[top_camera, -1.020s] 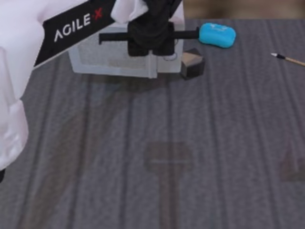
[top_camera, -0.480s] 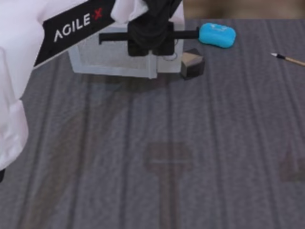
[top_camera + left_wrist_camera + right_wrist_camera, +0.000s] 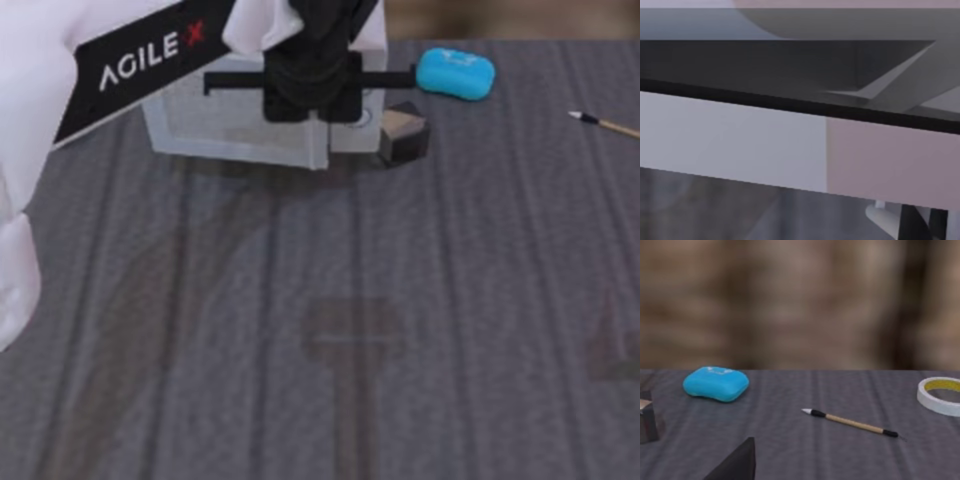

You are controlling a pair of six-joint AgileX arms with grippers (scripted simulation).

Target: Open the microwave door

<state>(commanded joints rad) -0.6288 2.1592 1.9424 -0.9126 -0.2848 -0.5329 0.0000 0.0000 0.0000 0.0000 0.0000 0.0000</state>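
Fingers of the left gripper (image 3: pixel 318 100) are hidden under its black body, so whether they are spread or clamped cannot be told; it hangs over the front top edge of the microwave (image 3: pixel 200 120), at the handle end of the microwave door (image 3: pixel 240 135). Boxy and light grey, the microwave sits at the table's far edge, its long axis left to right, front facing the near side. A dark cube (image 3: pixel 404 134) stands just right of it, a blue soap bar (image 3: pixel 455 73) beyond.

A dark grey desk (image 3: pixel 450 300) with a wrinkled, cloth-like striped surface fills the view. Soft shadows fall across it. Behind its far edge stands a blurred brown mottled wall (image 3: pixel 800 300).
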